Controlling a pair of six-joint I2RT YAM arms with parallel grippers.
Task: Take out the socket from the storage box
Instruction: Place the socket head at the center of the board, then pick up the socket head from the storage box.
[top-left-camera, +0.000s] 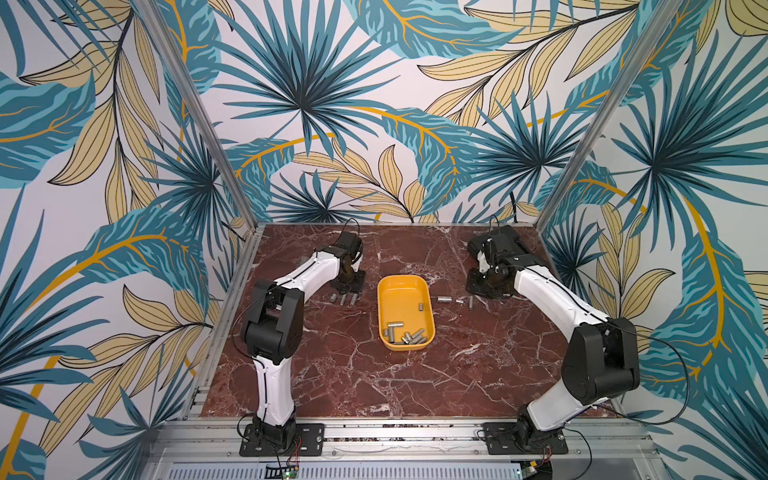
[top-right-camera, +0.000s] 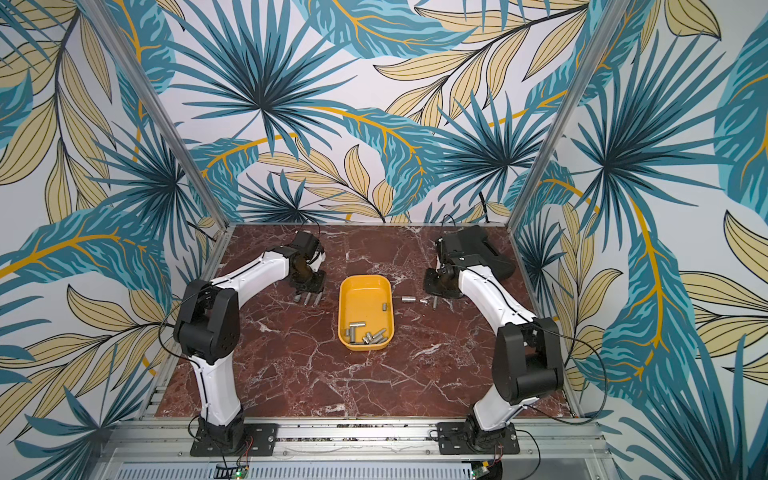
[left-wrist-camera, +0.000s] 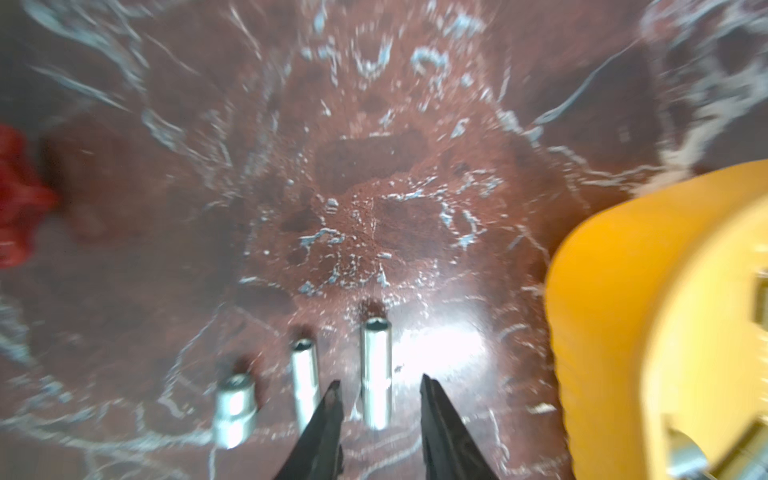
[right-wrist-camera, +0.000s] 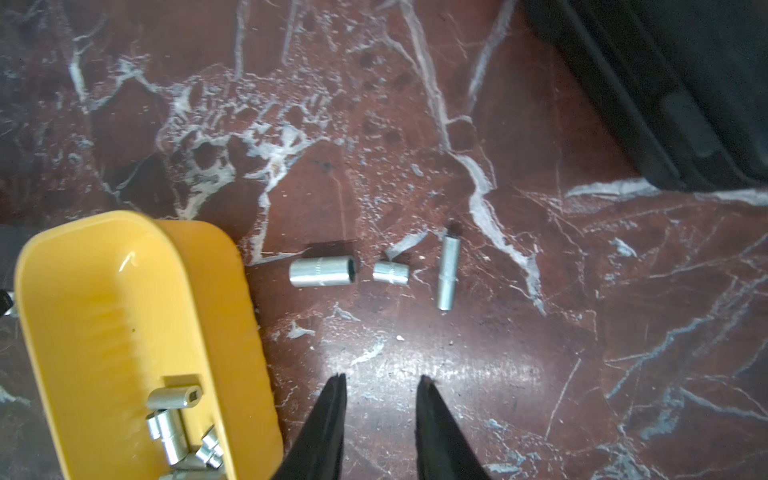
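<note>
The storage box (top-left-camera: 398, 297) (top-right-camera: 360, 296) is a shallow yellow tray in the middle of the marble table. Several silver sockets (top-left-camera: 405, 334) (top-right-camera: 368, 334) lie piled at its near end. My left gripper (left-wrist-camera: 379, 379) hangs open low over the table left of the box (left-wrist-camera: 623, 311). A long socket (left-wrist-camera: 376, 370) lies on the table just beyond its tips, touching neither finger, beside two more sockets (left-wrist-camera: 304, 374) (left-wrist-camera: 235, 409). My right gripper (right-wrist-camera: 380, 376) is open and empty, right of the box (right-wrist-camera: 104, 311).
Three sockets (right-wrist-camera: 322, 271) (right-wrist-camera: 390, 273) (right-wrist-camera: 448, 272) lie in a row on the table right of the box. A flat black case (top-right-camera: 482, 245) (right-wrist-camera: 665, 83) lies at the back right, behind the right arm. Something red (left-wrist-camera: 16, 195) shows at the edge of the left wrist view.
</note>
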